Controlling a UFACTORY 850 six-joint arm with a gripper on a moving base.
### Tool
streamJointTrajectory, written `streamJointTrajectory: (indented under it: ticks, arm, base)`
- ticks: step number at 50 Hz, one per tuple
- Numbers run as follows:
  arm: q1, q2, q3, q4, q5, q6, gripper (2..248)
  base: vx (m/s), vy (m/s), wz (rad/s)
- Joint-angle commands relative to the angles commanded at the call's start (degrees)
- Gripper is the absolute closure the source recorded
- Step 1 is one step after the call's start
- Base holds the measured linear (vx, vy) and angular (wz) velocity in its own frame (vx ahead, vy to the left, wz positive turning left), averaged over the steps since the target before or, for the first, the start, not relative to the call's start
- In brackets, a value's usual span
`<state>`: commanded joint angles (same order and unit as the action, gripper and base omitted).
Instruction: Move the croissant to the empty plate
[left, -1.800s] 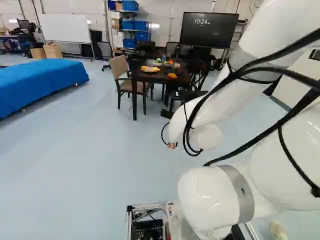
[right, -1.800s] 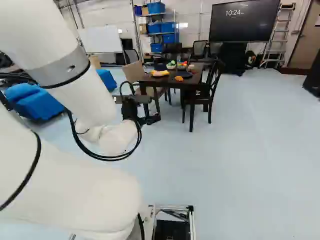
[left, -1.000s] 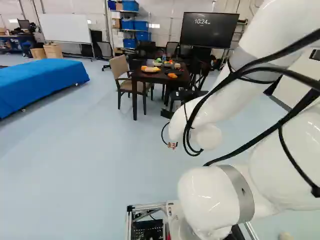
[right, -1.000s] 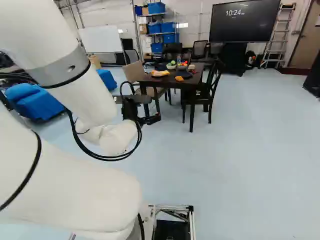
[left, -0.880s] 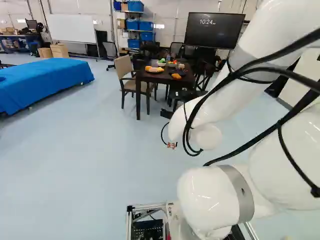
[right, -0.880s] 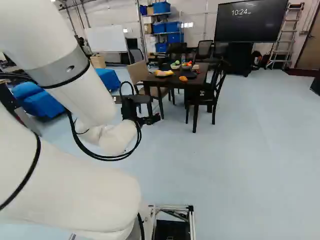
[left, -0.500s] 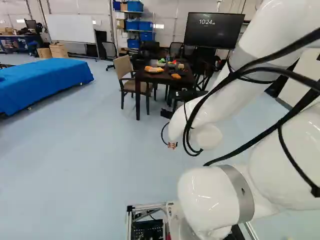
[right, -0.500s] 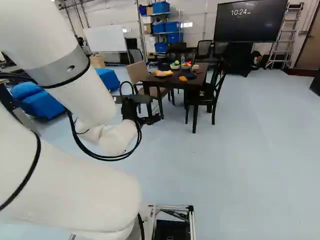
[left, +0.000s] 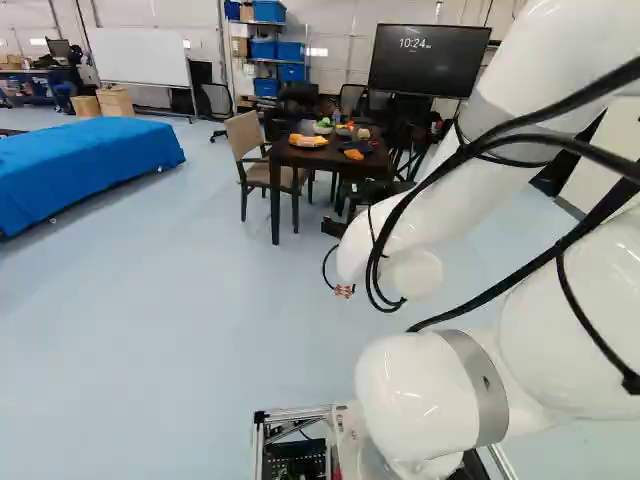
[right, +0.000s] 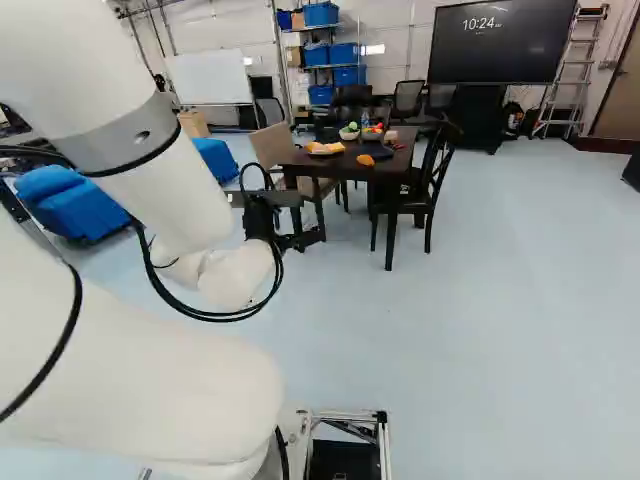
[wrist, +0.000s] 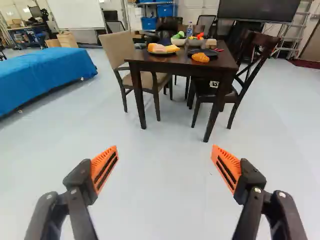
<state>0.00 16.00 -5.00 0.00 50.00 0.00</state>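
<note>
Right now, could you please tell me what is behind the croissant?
Behind the croissant is a dark plate, with a bowl farther back on the table. The plate's edge nearest me is partly hidden by the croissant.

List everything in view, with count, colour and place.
Croissant: one, orange-gold, at the near edge of the right plate in the wrist view
Plates: two, dark, on the table; right, left bearing yellow, orange and pink food
Bowls: two, pale and greyish, behind the plates
Bottle: one, clear, by the bowls
Table: one, dark brown, ahead
Chairs: one tan, one dark, flanking the table; black ones behind, count unclear
Screen: one, black, back wall
Whiteboard: one, white, back left
Bins: several, blue, shelved behind
Ladder: one, silvery, back right
Cloth: one, blue, left
Arm: one, white, foreground
Gripper: one, black, orange pads, jaws open, short of the table
</note>
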Motion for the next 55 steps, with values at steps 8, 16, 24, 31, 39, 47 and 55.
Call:
streamJointTrajectory:
  ticks: [8,16,24,31,39,47,55]
  arm:
    - [0.0,0.0,0.0,0.0,0.0,0.0,3]
    - [0.0,0.0,0.0,0.0,0.0,0.0,3]
    - [0.0,0.0,0.0,0.0,0.0,0.0,3]
    - [0.0,0.0,0.0,0.0,0.0,0.0,3]
    - [0.0,0.0,0.0,0.0,0.0,0.0,3]
    - [0.0,0.0,0.0,0.0,0.0,0.0,3]
    - [0.0,0.0,0.0,0.0,0.0,0.0,3]
  base:
    - [0.147,-0.001,-0.012]
    - [0.156,-0.001,-0.013]
    - [0.159,0.001,-0.011]
    - [0.163,0.0,-0.012]
    - [0.176,0.002,-0.015]
    - [0.193,-0.001,-0.02]
    - [0.198,-0.003,-0.02]
